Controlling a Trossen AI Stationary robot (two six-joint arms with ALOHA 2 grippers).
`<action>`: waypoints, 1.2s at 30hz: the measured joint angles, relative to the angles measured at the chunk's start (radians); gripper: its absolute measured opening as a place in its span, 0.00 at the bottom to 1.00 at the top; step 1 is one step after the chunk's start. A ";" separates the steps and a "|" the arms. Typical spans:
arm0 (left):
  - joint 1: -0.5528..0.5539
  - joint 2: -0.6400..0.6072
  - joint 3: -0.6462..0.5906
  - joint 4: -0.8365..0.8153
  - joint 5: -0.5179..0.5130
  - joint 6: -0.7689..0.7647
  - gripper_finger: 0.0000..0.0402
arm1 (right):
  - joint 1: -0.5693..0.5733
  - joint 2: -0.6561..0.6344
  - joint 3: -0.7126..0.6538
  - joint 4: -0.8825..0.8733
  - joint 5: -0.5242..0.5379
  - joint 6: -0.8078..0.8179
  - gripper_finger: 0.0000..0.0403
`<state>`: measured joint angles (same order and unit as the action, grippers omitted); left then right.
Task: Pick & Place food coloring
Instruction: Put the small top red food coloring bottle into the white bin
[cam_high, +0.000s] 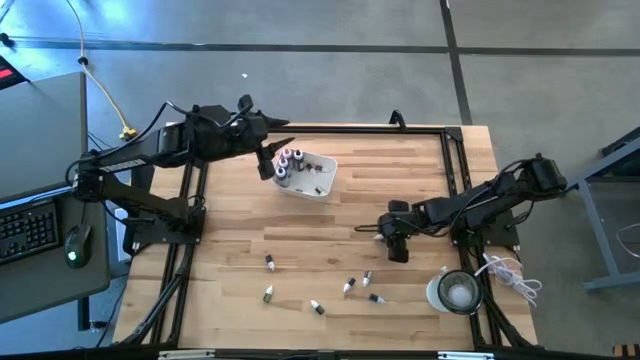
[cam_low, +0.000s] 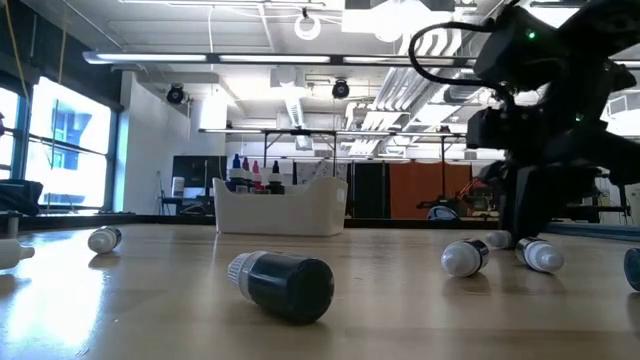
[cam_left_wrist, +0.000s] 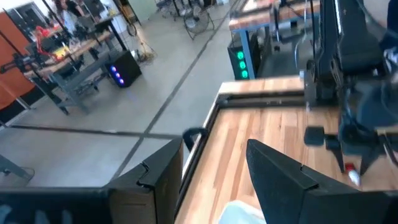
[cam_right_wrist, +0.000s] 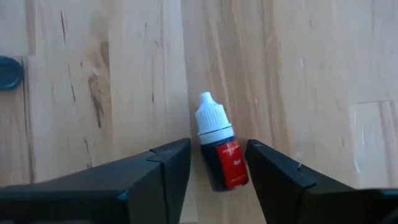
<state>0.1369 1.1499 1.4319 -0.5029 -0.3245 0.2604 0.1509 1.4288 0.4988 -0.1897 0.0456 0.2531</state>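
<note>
A red food coloring bottle (cam_right_wrist: 222, 158) with a white cap lies on its side on the wood. My right gripper (cam_right_wrist: 217, 168) (cam_high: 396, 243) is open and low over it, one finger on each side of its body. Several more bottles lie scattered near the table's near edge (cam_high: 350, 286) (cam_high: 269, 262) (cam_low: 285, 285). Others stand upright in the white tray (cam_high: 318, 180) (cam_low: 280, 208). My left gripper (cam_high: 268, 160) (cam_left_wrist: 214, 180) is open and empty, hovering at the tray's left side. My right gripper comes from above, with its fingers lying along the bottle's body (cam_right_wrist: 230, 168), which rests flat on the table. One finger (cam_right_wrist: 258, 168) is right against the body's edge and the other stands a little off. Whether either touches it, I cannot tell.
A round clear container (cam_high: 458, 290) sits near the table's right near corner beside a white cable (cam_high: 505, 272). A black frame (cam_high: 455, 160) edges the table. Bare wood lies between the tray and the scattered bottles. A desk with a keyboard and mouse (cam_high: 78, 243) stands beyond the left edge.
</note>
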 joint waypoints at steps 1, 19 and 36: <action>0.000 0.000 0.000 -0.022 0.000 -0.001 0.43 | 0.000 0.000 -0.009 0.016 -0.003 0.007 0.36; 0.000 -0.001 -0.144 -0.653 0.113 -0.405 0.43 | -0.054 0.009 -0.030 0.932 0.174 -0.253 0.18; 0.000 0.009 -0.371 -0.381 0.252 -0.475 0.43 | -0.271 0.425 0.575 0.631 0.353 -0.401 0.20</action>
<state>0.1370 1.1590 1.0611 -0.8837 -0.0723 -0.2142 -0.1201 1.8534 1.0739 0.4411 0.3987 -0.1474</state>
